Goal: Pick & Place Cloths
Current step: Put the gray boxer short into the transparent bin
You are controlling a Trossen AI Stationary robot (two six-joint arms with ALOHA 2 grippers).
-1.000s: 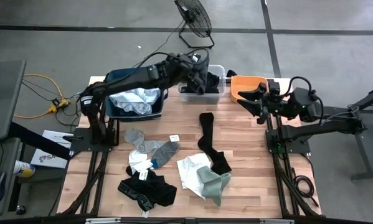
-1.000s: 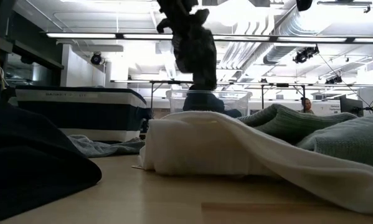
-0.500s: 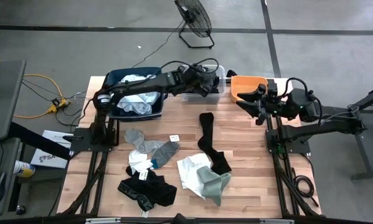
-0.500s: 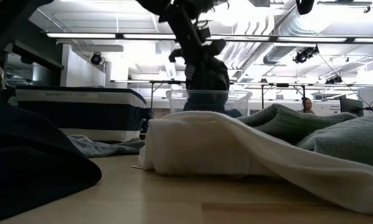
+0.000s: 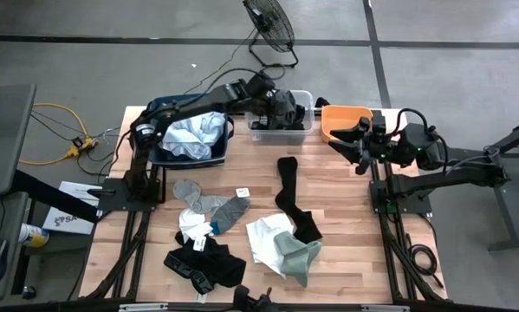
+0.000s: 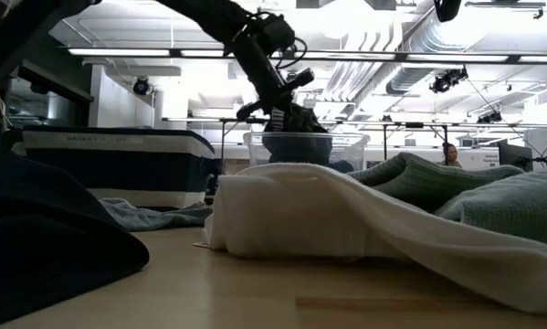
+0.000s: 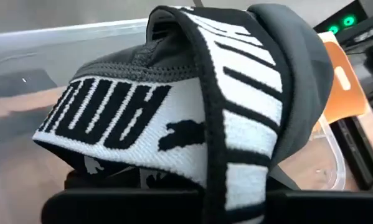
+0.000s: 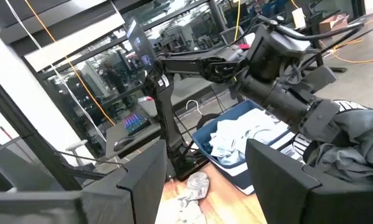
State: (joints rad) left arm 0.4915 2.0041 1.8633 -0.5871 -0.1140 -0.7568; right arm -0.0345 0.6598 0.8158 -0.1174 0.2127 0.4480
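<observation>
Over clear tub, left gripper pinching dark garment, right gripper spread beside orange tub.

From overhead the light is even and soft, so the wooden bench shows its grain plainly and the cloths cast only faint, short shadows. At bench height the long ceiling lamps glare nearly white, the arm beneath them reads as a dark silhouette, and the nearest white cloth and a dark heap lie out of focus. The left wrist view is close and soft at its lower edge; the right wrist view catches reflections in glass partitions.
</observation>
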